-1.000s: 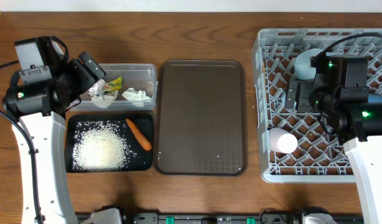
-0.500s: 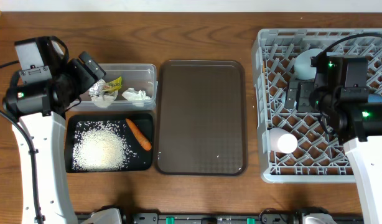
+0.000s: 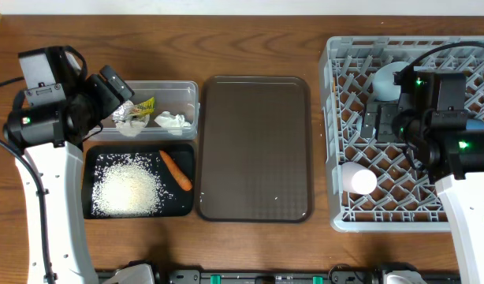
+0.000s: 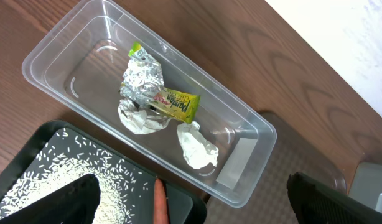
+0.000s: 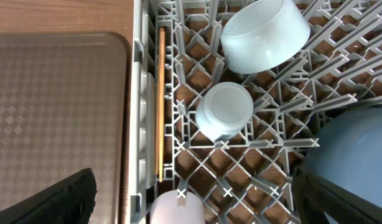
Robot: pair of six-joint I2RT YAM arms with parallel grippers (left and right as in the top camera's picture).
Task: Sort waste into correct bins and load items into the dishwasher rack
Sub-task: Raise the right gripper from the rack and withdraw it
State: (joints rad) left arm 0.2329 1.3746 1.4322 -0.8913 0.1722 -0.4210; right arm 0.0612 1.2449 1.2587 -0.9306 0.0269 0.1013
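Nothing moved, crumpled silver-yellow foil wrapper (image 4: 149, 88), orange carrot (image 3: 176, 170)

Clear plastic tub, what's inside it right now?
In the clear tub lie a crumpled foil wrapper and white tissue. Whatever sits beneath the wrapper is hidden; overhead, the left arm covers the tub's left end.
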